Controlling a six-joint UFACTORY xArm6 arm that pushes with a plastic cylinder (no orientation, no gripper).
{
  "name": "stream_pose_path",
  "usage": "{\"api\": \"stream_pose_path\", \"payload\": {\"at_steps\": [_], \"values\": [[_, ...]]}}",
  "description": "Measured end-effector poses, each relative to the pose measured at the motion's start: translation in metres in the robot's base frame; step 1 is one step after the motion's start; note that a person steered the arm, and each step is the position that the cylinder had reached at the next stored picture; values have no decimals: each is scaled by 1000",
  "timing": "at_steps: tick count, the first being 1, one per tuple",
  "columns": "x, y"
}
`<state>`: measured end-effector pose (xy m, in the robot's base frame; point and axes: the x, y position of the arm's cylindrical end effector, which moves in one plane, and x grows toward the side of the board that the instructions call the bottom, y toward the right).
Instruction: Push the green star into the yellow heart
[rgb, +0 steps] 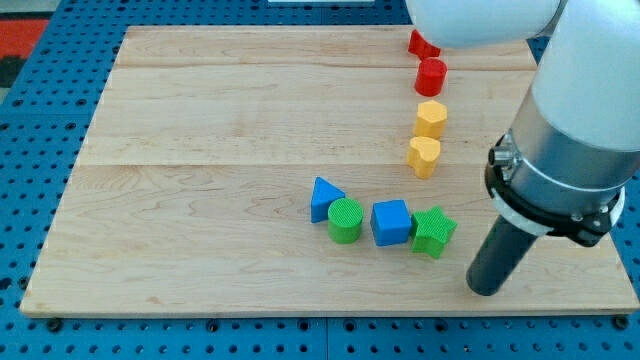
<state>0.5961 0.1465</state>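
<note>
My tip (485, 289) sits right of the green star (434, 232); yellow heart (424, 157) above (no gripper shows).

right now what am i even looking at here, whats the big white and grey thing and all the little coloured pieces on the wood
There is only one picture, from a single camera looking down at an angle onto a pale wooden board that sits on a blue pegboard table. The big white and grey shape at the view's right is a robot arm. It has no hand; it ends in a straight dark rod, and my tip is the rod's lower end, resting near the board's bottom right.

Small coloured blocks lie on the board. In a row near the bottom: a blue triangle, a green cylinder, a blue cube and the green star. Above them, running toward the view's top: the yellow heart, a yellow hexagon-like block, a red cylinder and another red block, partly hidden.

Nothing is held. My tip sits just right of and below the green star, not touching it.
</note>
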Motion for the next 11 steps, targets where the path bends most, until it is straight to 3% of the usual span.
{"api": "stream_pose_path", "payload": {"at_steps": [2, 3, 4, 5, 11], "values": [[-49, -35], [-15, -30], [-26, -56], [-63, -60], [-108, -90]]}}
